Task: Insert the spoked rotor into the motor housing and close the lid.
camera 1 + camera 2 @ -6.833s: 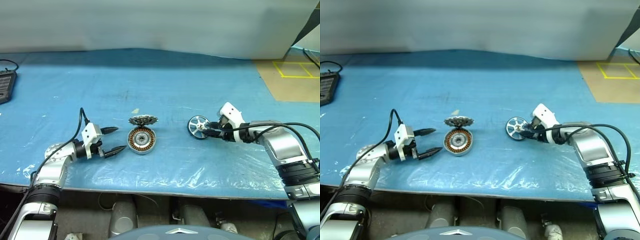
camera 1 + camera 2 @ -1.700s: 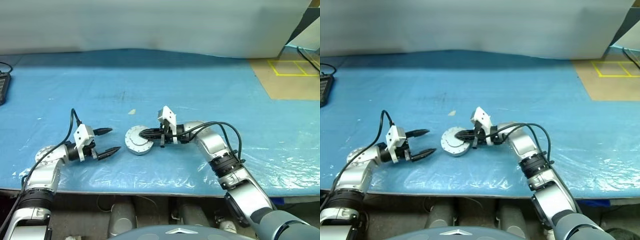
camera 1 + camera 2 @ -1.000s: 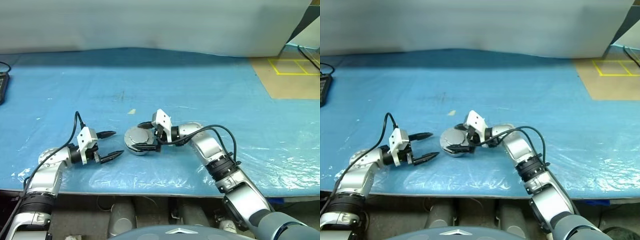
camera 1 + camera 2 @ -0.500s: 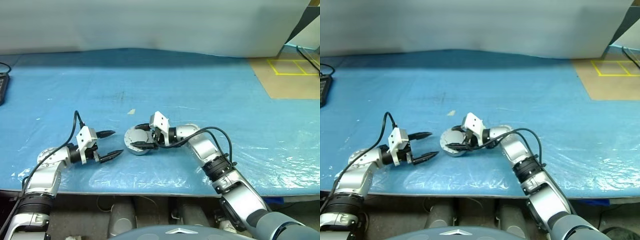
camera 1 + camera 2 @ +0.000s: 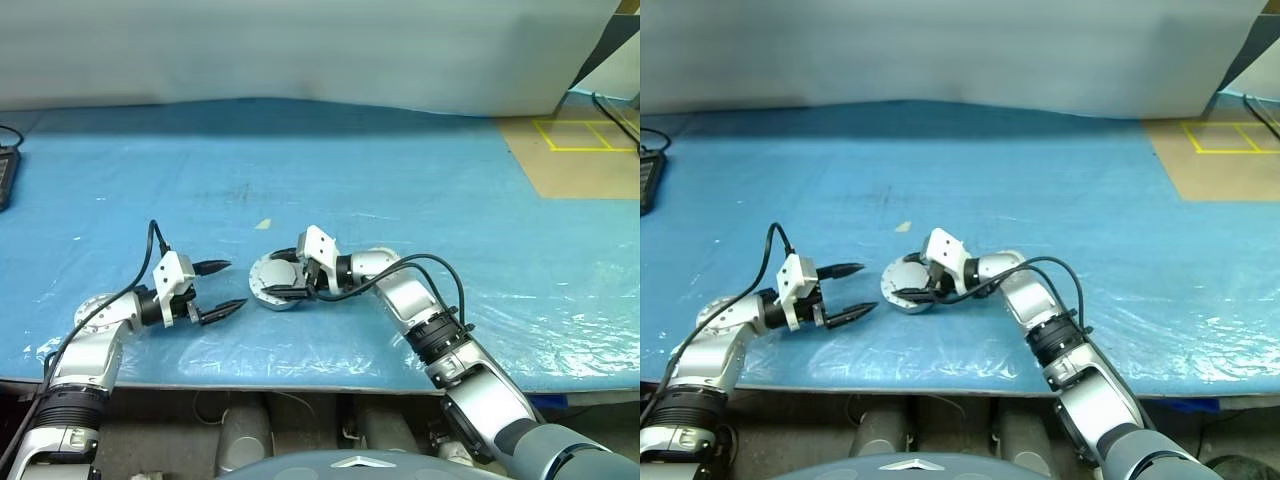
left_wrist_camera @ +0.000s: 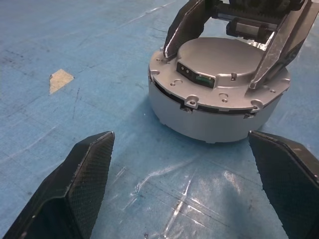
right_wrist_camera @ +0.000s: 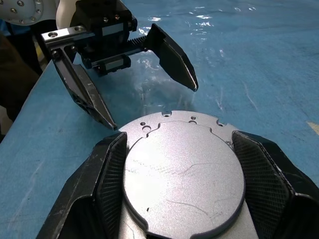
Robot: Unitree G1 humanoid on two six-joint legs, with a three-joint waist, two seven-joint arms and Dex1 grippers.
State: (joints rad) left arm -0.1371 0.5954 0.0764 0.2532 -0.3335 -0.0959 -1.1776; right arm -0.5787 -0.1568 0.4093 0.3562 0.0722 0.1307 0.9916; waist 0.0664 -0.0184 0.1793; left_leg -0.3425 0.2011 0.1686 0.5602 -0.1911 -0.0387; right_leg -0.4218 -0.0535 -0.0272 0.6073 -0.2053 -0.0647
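Observation:
The motor housing (image 5: 272, 288) sits on the blue table, a squat silver-grey puck. The lid (image 7: 182, 174) lies on top of it, plain grey face up. My right gripper (image 7: 178, 144) reaches in from the right and its two black fingers press on opposite sides of the lid. Seen from the left wrist, one right finger (image 6: 182, 27) stands on each side of the lid (image 6: 219, 55). My left gripper (image 5: 232, 284) rests to the left of the housing, open, with nothing between its fingers, pointing at it. The spoked rotor is hidden.
A small tan scrap (image 5: 263, 224) lies on the blue sheet behind the housing. A black device (image 5: 5, 178) sits at the far left edge. A brown patch of the table top with yellow tape (image 5: 580, 150) shows at the back right. The table's front edge runs just below both arms.
The right gripper's fingers have drawn in from a wider stance onto the sides of the lid. The left arm has kept still.

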